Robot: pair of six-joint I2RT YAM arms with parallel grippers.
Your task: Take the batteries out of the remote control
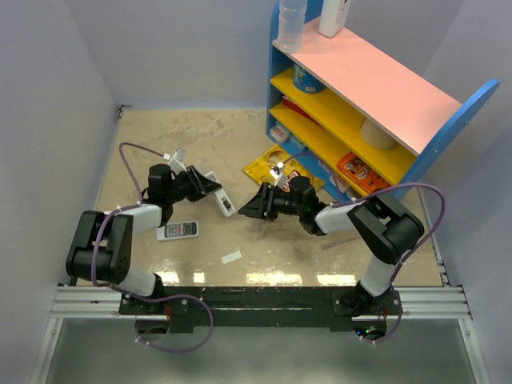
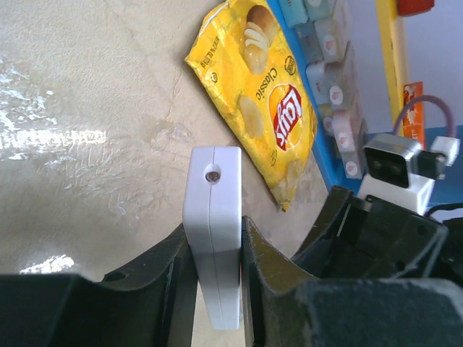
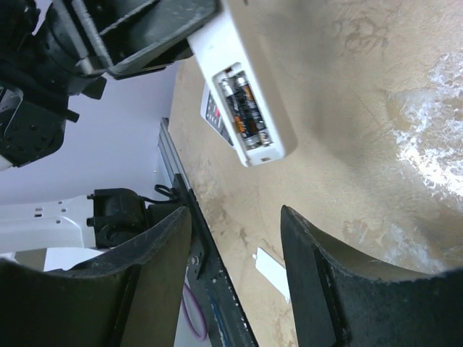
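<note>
Left gripper (image 2: 214, 242) reaches toward centre, jaws clamped on the remote control (image 3: 253, 87), held above the table (image 1: 200, 144). Right gripper (image 3: 235, 224) faces it, jaws wide, just short of the open compartment, where seemingly 2 batteries (image 3: 244, 114) sit.

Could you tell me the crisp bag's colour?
The plastic crisp bag is yellow with a red logo; best in left wrist view.

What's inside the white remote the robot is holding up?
Its back is open: batteries sit side by side in the remote. The left gripper covers its middle, so nothing inside there shows.
</note>
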